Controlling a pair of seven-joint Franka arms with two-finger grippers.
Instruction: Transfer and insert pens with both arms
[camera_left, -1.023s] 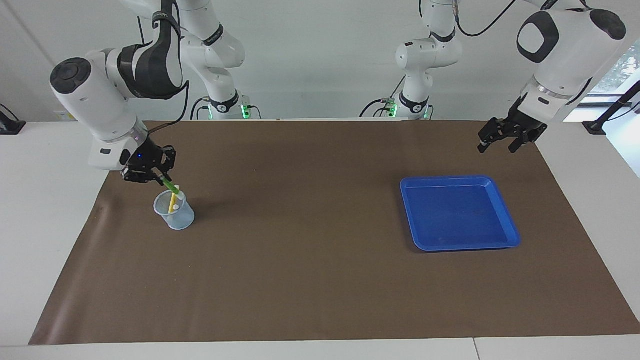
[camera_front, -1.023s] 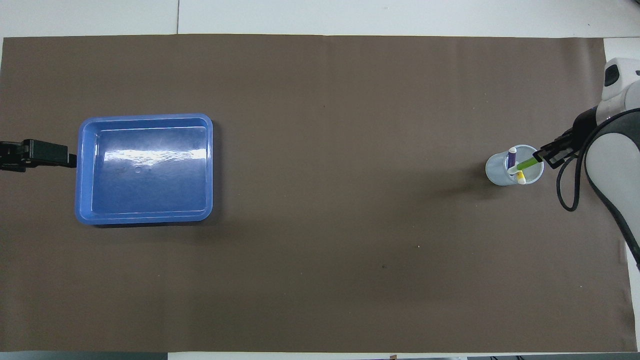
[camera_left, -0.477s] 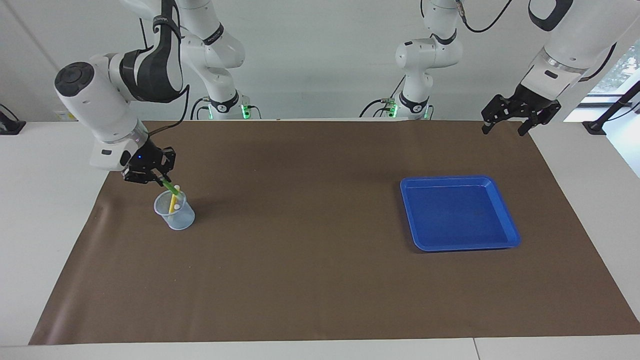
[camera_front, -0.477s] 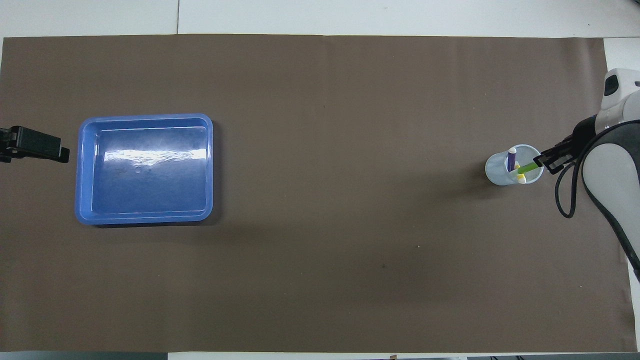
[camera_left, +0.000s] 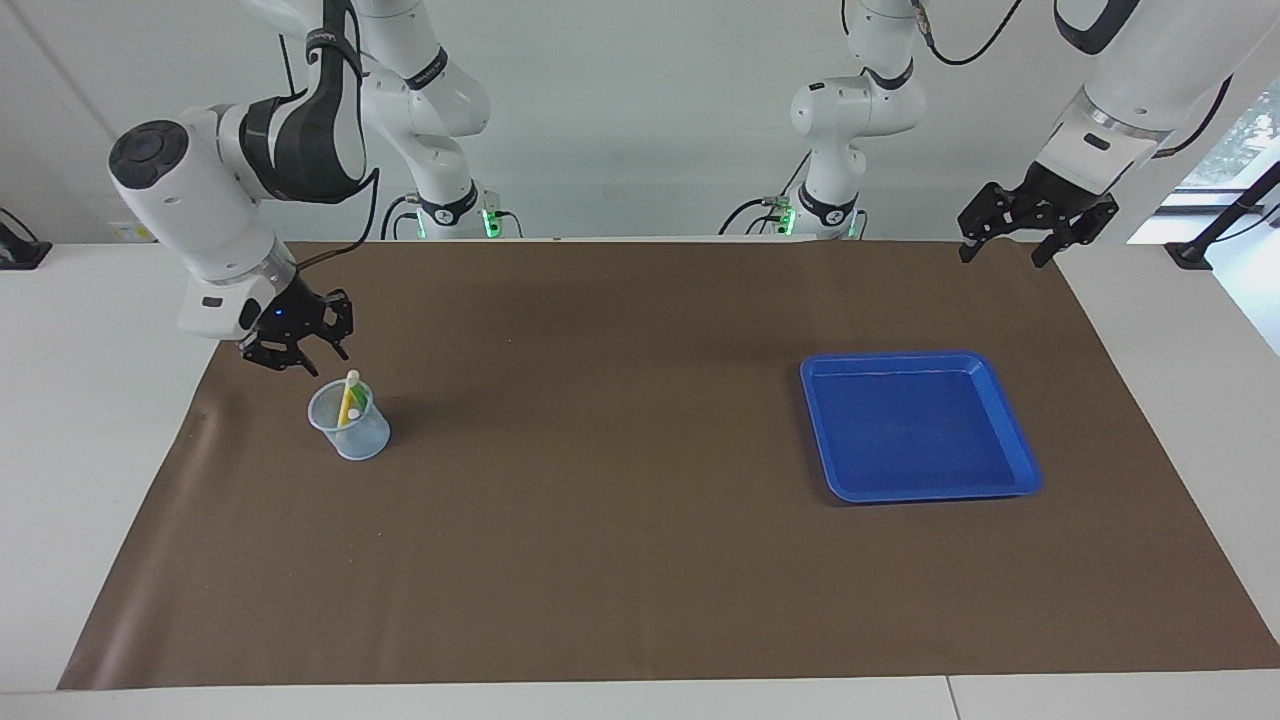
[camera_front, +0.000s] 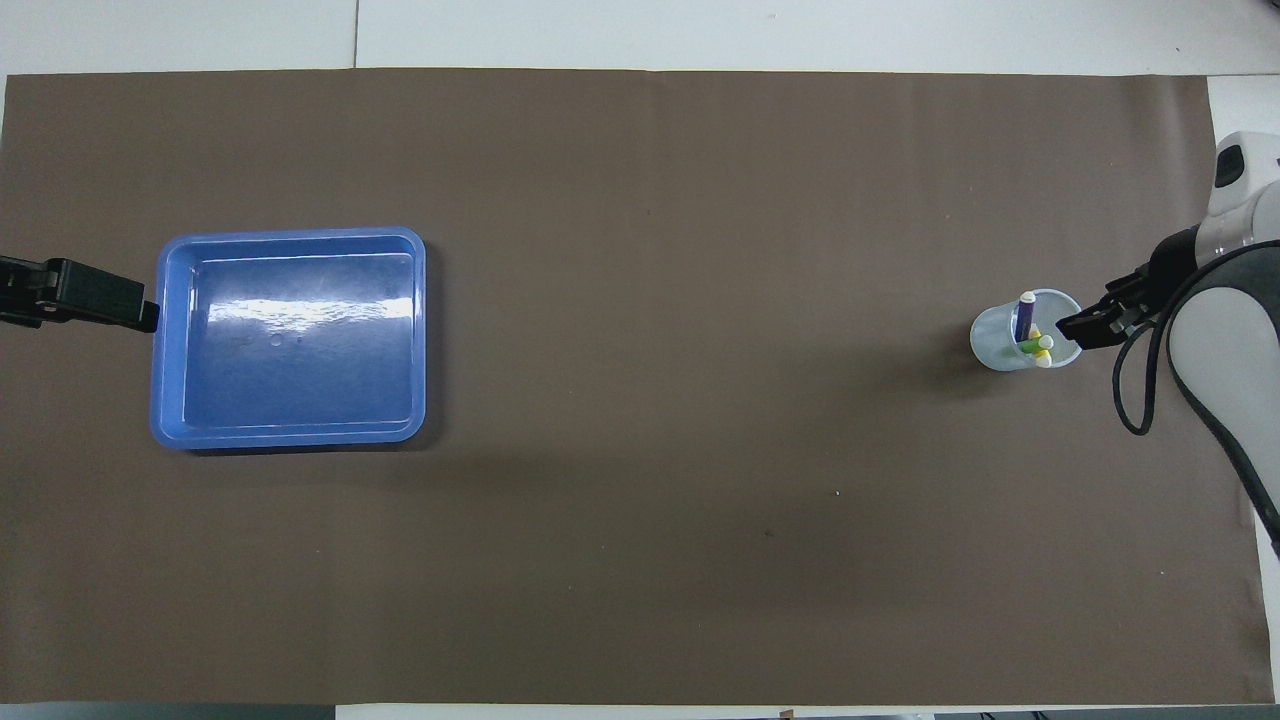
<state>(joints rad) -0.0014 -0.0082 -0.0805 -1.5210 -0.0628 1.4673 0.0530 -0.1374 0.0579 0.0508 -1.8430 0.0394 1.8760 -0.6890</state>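
Note:
A clear plastic cup (camera_left: 352, 432) stands on the brown mat toward the right arm's end of the table. All three pens stand in it: the purple pen (camera_front: 1023, 316), the green pen (camera_front: 1031, 346) and the yellow pen (camera_front: 1043, 359). In the facing view the yellow pen (camera_left: 345, 400) and a bit of the green pen (camera_left: 357, 394) show. My right gripper (camera_left: 312, 362) is open and empty just above the cup's rim; it also shows in the overhead view (camera_front: 1085, 325). My left gripper (camera_left: 1003, 258) is open and empty, raised beside the blue tray.
An empty blue tray (camera_left: 900, 357) lies on the mat toward the left arm's end; it also shows in the overhead view (camera_front: 290, 233). The brown mat (camera_left: 620, 520) covers most of the white table.
My right gripper has opened and let go of the green pen, which dropped into the cup. My left gripper has risen.

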